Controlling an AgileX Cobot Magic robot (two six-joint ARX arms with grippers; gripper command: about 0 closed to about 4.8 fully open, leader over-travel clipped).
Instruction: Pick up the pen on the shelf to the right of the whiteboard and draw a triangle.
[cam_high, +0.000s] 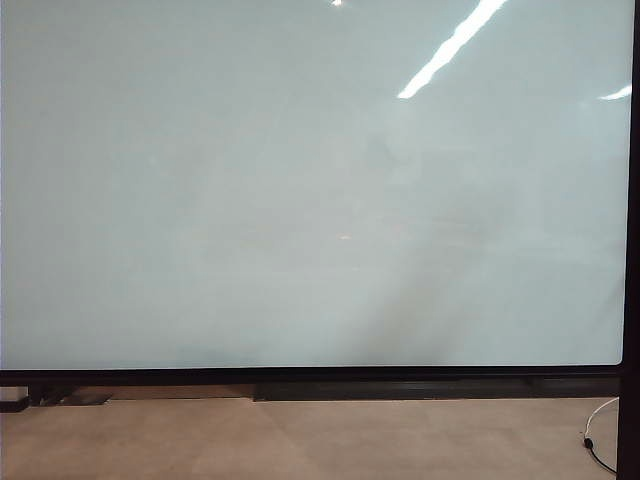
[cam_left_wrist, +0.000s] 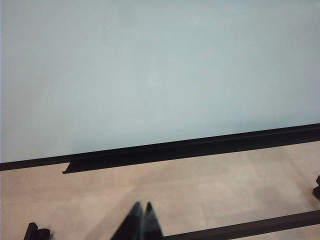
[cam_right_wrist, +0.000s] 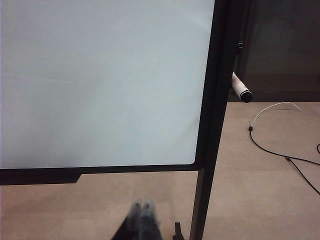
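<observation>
The whiteboard (cam_high: 300, 190) fills the exterior view, pale and glossy in a thin black frame, with no marks on it; it also shows in the left wrist view (cam_left_wrist: 150, 70) and the right wrist view (cam_right_wrist: 100, 80). The pen (cam_right_wrist: 240, 88), white with a dark tip, sticks out from behind the board's right frame post. My right gripper (cam_right_wrist: 141, 203) is shut and empty, low in front of the board's lower right corner, well short of the pen. My left gripper (cam_left_wrist: 142, 205) is shut and empty, over the floor before the board's bottom edge. Neither gripper shows in the exterior view.
The board's black frame post (cam_right_wrist: 212, 115) stands between my right gripper and the pen. A thin white and black cable (cam_right_wrist: 280, 150) trails over the tan floor (cam_high: 300, 440) to the right of the post. A black bar (cam_left_wrist: 250, 229) crosses the floor near my left gripper.
</observation>
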